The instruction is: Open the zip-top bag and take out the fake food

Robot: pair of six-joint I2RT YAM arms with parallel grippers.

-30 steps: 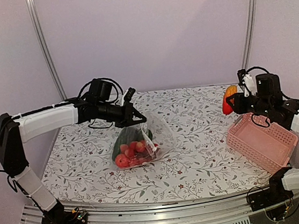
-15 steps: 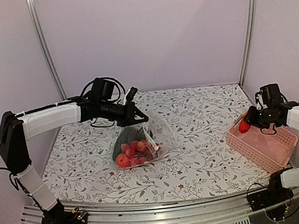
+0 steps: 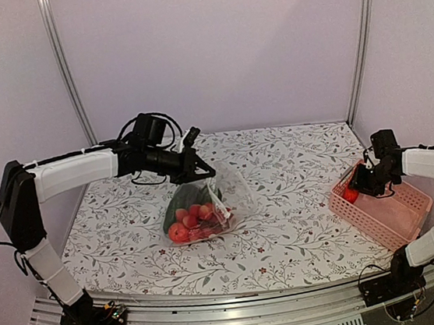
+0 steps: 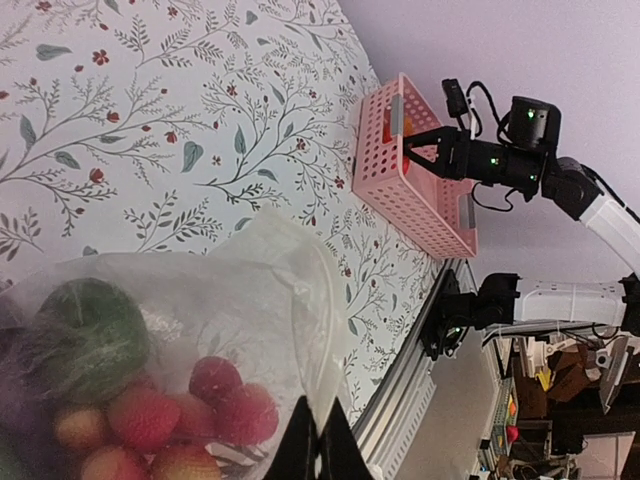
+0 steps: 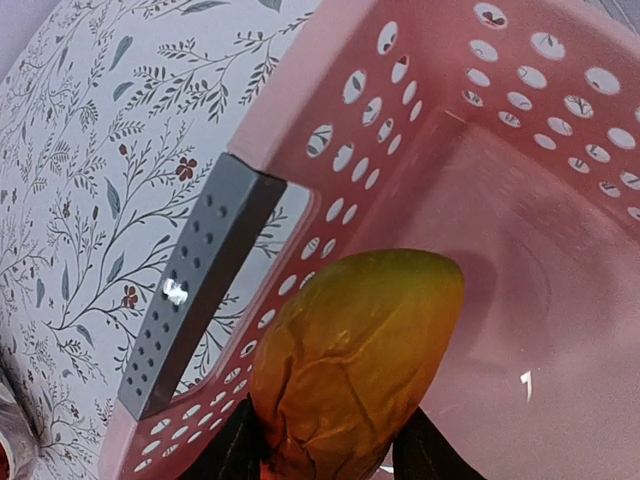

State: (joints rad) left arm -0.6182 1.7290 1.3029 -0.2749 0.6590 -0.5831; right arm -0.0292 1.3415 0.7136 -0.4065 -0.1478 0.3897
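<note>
Zip-top bag of clear crinkly plastic (image 3: 206,204) rests mid-desk (image 3: 300,200), its top edge pinched in the closed left claw (image 3: 206,173). Within the last second the right claw (image 3: 352,192), clamped on an orange-red plastic fruit (image 5: 355,350), has dropped into the pink lattice basket (image 3: 399,216). Release looks next, and more pieces remain bagged.

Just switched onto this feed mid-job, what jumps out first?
The clear bag of red and green toy food at the centre of the table, its top edge pinched by the left hand. At the right edge, the right hand holds an orange-red fruit over the pink basket.
</note>
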